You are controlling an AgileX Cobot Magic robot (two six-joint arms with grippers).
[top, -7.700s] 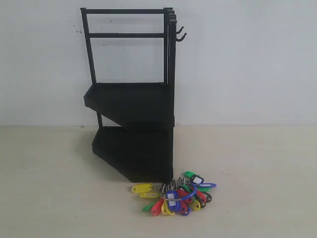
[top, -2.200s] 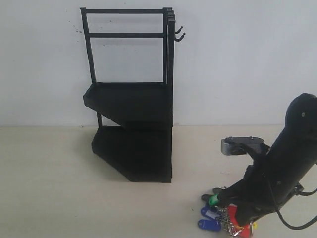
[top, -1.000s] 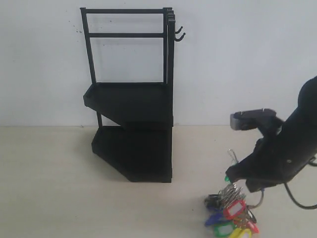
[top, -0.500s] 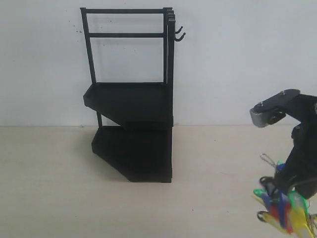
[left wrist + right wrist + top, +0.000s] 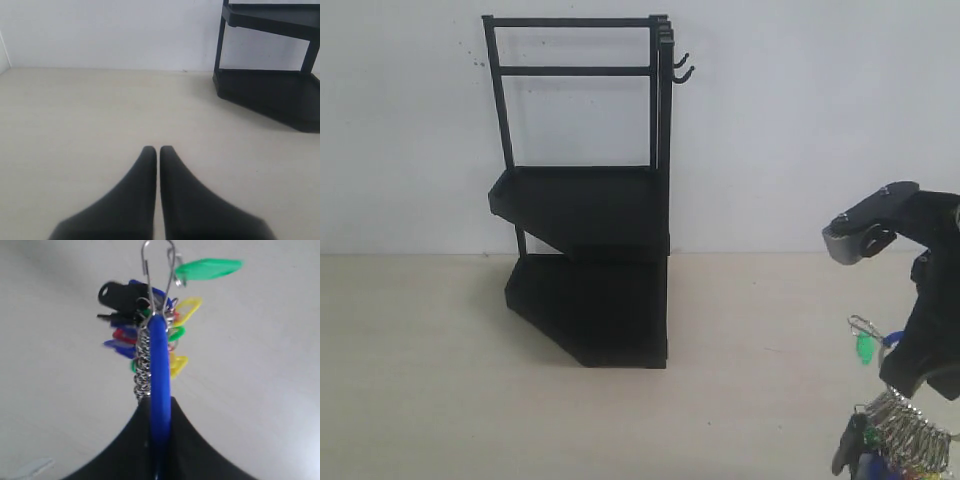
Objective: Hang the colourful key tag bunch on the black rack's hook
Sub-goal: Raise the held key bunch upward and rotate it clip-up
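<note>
The right gripper [image 5: 159, 402] grasps the colourful key tag bunch [image 5: 159, 355], tags dangling past its fingertips [image 5: 136, 426]. The left gripper's [image 5: 158, 150] fingers [image 5: 146, 162] press together.

Cropped at the exterior view's lower edge and blurred in the right wrist view: colourful bunch of plastic key tags on metal rings [image 5: 908, 432]. Cut off in the left wrist view: tall black metal two-tier rack [image 5: 265, 90].

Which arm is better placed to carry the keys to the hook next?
Right: the right tool grips the key bunch by the blue ring. The left tool is shut on nothing, well above the table.
</note>
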